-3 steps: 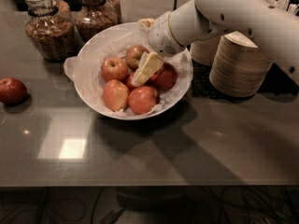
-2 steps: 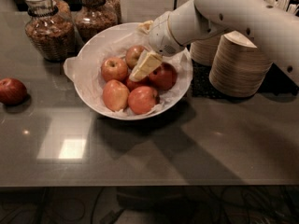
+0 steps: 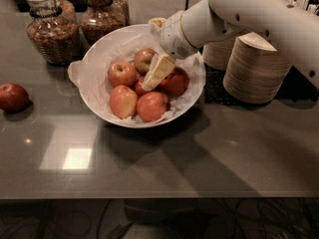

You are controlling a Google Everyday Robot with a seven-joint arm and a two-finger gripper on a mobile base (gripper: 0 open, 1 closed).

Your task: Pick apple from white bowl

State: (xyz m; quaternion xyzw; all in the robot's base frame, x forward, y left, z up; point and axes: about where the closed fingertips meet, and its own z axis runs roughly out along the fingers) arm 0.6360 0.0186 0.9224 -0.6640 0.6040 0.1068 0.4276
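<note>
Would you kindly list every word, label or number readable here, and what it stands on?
None: no readable text shows on the glass jars, the white bowl, the stacked paper bowls or the robot arm.
The gripper sits low in the white bowl, among the apples.

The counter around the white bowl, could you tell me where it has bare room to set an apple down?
The widest bare stretch of counter is the front strip before the white bowl. A smaller patch lies between bowl and loose apple. Crowded at the back: jars left, stacked paper bowls right, the tool over the bowl's apples.
</note>
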